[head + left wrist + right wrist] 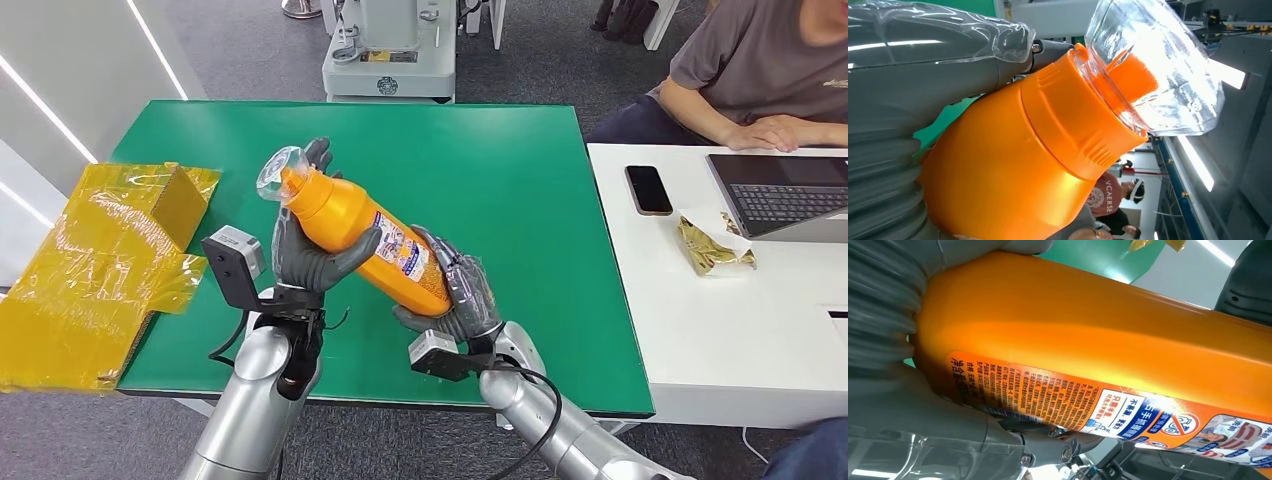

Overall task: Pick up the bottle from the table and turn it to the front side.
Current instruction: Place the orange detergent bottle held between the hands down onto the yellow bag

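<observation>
The orange bottle (365,235) is off the green table (520,170) and held in the air over its near edge, slanting from its clear cap (277,175) at the far left down to its base at the near right. Both hands share it: the left hand (310,255) wraps the upper body just below the shoulder, fingers behind and the thumb across the front, while the right hand (455,295) cups the base end with its fingers closed around it. Judging from this two-ended hold, the bottle is carried like an axle so that one hand can keep it steady while the other rolls it about its long axis, which suits turning a chosen face forward. The left wrist view shows the ribbed orange collar (1083,115) under the transparent cap, with an orange nozzle inside. The printed label (1108,402) runs along the side of the bottle and faces up and to the right in the head view; in the right wrist view it carries dense Chinese small print, blue-and-white panels with bold characters and a round prohibition symbol, which reads like a back label of instructions, though no brand name can be made out. On that reading, the front face is likely turned away and the rotation is not yet finished.
</observation>
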